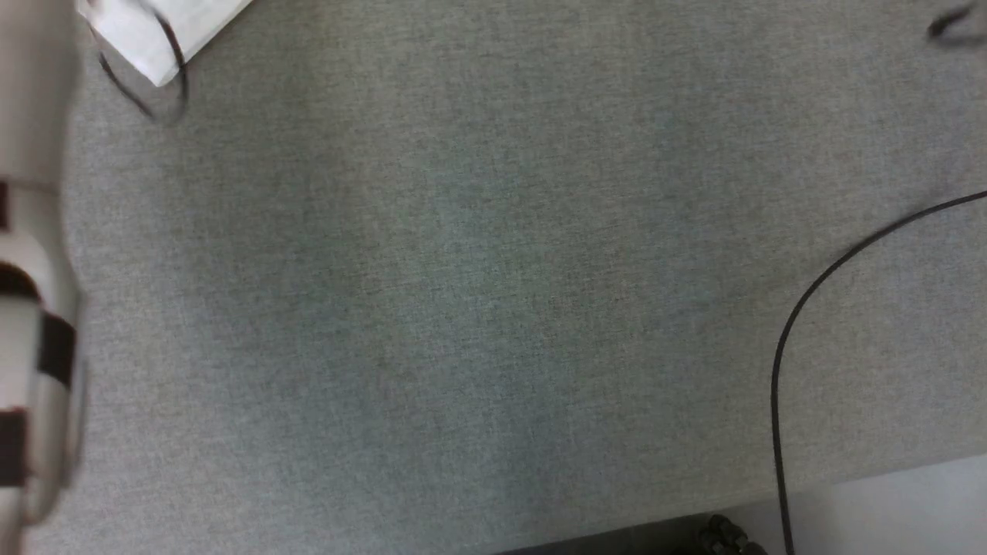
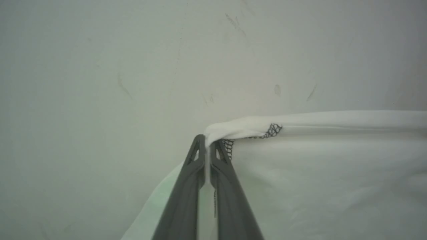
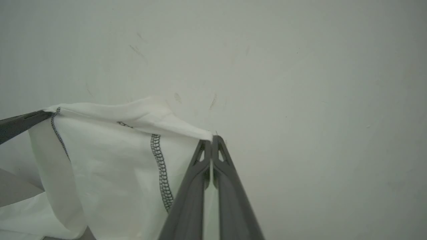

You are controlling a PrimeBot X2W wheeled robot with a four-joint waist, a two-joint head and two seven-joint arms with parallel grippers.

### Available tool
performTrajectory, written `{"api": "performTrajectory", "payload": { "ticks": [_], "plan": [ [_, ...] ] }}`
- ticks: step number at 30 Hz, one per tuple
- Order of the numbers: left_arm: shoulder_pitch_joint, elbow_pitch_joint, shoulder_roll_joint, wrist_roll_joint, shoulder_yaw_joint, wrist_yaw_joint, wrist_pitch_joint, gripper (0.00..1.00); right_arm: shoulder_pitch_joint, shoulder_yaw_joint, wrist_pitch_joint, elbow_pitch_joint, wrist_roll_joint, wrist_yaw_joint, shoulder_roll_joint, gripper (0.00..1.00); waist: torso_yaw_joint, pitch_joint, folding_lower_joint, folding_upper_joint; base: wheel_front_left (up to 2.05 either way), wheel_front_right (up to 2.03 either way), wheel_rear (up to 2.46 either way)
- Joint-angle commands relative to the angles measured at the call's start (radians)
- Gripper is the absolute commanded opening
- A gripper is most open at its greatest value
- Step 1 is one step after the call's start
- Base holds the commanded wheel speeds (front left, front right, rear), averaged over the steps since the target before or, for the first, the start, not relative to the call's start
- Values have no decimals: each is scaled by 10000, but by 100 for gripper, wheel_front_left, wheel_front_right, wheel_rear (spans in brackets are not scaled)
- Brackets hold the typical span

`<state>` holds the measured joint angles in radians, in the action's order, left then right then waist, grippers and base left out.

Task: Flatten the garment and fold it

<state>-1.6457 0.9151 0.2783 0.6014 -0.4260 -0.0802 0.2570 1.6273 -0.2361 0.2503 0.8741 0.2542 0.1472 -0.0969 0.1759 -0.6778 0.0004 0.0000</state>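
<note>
The garment [image 2: 317, 166] is thin white cloth with dark zigzag seam stitching, hanging in front of a pale, scuffed wall. In the left wrist view my left gripper [image 2: 207, 138] is shut on a bunched corner of its top edge, and the edge runs taut to the right. In the right wrist view my right gripper [image 3: 211, 138] is shut on the other end of that edge, with the garment [image 3: 110, 150] hanging to its left. The left gripper's dark fingers [image 3: 23, 121] pinch the far corner at that view's left edge. A pale forearm [image 1: 35, 308] runs down the head view's left side.
The head view looks down on grey carpet [image 1: 463, 308]. A black cable [image 1: 779, 370] curves across its right side. A white flat thing [image 1: 162, 31] with a dark cable loop lies at the top left. A paler floor strip [image 1: 887, 501] borders the carpet at the lower right.
</note>
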Motion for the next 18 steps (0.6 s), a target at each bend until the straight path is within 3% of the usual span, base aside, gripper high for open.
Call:
{"api": "performTrajectory", "payload": {
  "ticks": [1, 8, 12, 18],
  "plan": [
    [481, -116, 285, 97, 354, -105, 44, 0, -363, 34, 113, -100, 155, -165, -338, 0, -191, 219, -4, 0, 0, 0, 0],
    [4483, -1992, -423, -308, 1599, 46, 46, 0, -3713, -1030, 113, -1237, 1007, -165, -693, 0, -703, 1692, -4, 0, 0, 0, 0],
    [6939, -2884, -1022, -631, 2047, 273, 46, 0, -5859, -1657, 114, -1909, 1408, -165, -1280, 0, -986, 2851, -4, 0, 0, 0, 0],
    [9967, -3854, -1352, -1151, 2311, 434, 46, 0, -8770, -1951, 46, -3206, 1951, -165, -1777, 0, -880, 4436, -4, 0, 0, 0, 0]
  ]
}}
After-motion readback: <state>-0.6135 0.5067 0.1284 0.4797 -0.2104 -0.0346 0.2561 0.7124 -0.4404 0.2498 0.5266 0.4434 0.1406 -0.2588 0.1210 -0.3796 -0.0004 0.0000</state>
